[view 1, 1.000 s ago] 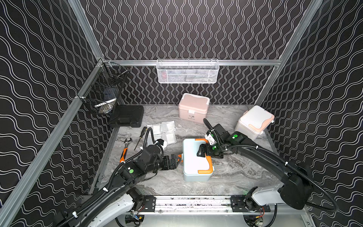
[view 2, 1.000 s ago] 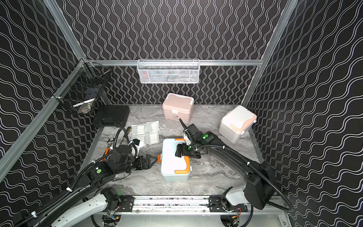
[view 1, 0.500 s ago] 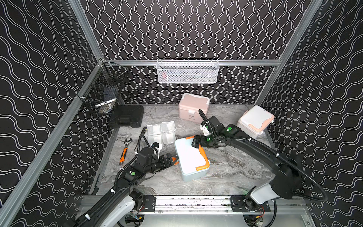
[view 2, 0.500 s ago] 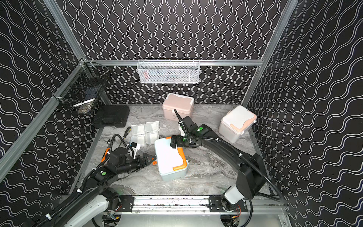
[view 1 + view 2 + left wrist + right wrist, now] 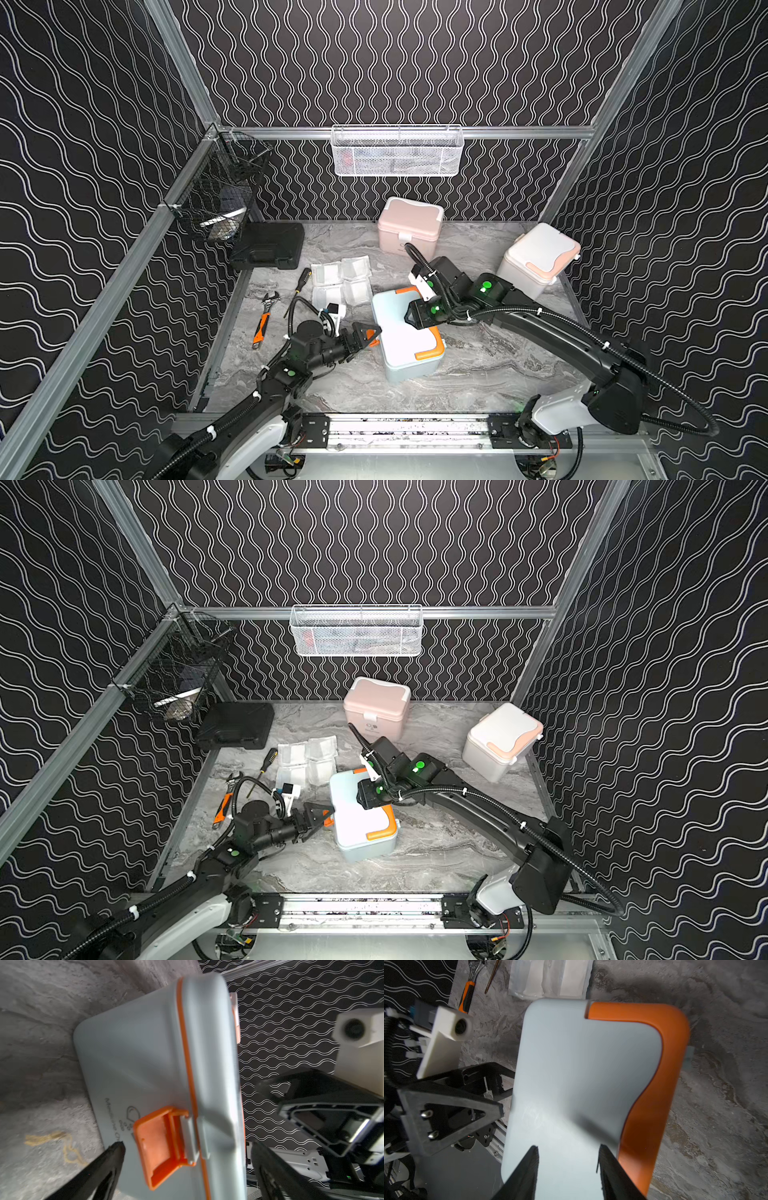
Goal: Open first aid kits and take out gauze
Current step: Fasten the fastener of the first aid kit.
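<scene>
3 kits: pink kit [image 5: 409, 226], blue-grey kit [image 5: 392, 332] w/ orange trim, white kit [image 5: 536, 259]. 4 gauze pkts [image 5: 341, 279] seen, poss. overlapping. 1 black case [image 5: 268, 245]. 1 wrench [image 5: 262, 322], 1 screwdriver [image 5: 301, 280]. 2 wire baskets: white basket [image 5: 397, 156], black basket [image 5: 220, 195].

Left wrist view: lettering [image 5: 113, 1118] on the pale blue kit [image 5: 135, 1053], just beside the left gripper [image 5: 187, 1145], is blurred and partly hidden.

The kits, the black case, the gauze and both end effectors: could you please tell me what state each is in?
Blue-grey kit: lid down, orange latch looks swung out.
Pink kit: lid shut.
White kit: lid shut.
Black case: shut, lying flat.
Gauze packets: wrapped, lying outside the kits.
Left end effector: open, jaws either side of the latch.
Right end effector: open, empty, above the blue-grey lid.
</scene>
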Robot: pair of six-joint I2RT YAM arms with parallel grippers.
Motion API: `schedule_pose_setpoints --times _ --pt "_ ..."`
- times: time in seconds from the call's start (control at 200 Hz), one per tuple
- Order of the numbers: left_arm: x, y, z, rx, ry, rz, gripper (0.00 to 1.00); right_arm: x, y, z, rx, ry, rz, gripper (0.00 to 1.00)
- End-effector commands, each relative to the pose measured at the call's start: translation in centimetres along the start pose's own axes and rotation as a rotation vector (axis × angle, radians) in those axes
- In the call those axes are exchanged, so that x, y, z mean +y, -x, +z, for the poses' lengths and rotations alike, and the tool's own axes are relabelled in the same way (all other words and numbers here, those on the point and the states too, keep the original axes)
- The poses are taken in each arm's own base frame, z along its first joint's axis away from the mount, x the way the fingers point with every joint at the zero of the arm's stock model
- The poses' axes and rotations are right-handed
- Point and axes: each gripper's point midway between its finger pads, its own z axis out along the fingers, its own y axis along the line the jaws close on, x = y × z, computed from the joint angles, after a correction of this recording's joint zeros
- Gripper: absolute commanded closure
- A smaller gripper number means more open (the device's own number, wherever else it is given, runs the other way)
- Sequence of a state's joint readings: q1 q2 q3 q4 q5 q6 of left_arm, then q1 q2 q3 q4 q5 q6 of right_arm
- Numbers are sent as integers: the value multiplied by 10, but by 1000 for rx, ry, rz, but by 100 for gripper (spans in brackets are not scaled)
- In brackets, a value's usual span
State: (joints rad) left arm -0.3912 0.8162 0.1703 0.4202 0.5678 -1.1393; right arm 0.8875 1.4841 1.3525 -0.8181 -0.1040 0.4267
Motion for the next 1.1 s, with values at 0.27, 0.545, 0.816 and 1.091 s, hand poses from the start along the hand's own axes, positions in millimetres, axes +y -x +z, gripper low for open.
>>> schedule_pose_setpoints --times 0.27,0.545,0.816,1.091 --pt "-25 6 -1 -29 -142 7 1 -4 -29 34 139 -53 17 63" --pt "-33 10 7 -17 -218 -25 1 -2 -25 31 131 -54 22 63" --pt "-41 11 4 -26 -275 -39 1 -2 -25 32 130 -56 27 63" --pt "-38 10 -4 -44 -215 -20 1 -3 -26 32 126 -58 28 63"
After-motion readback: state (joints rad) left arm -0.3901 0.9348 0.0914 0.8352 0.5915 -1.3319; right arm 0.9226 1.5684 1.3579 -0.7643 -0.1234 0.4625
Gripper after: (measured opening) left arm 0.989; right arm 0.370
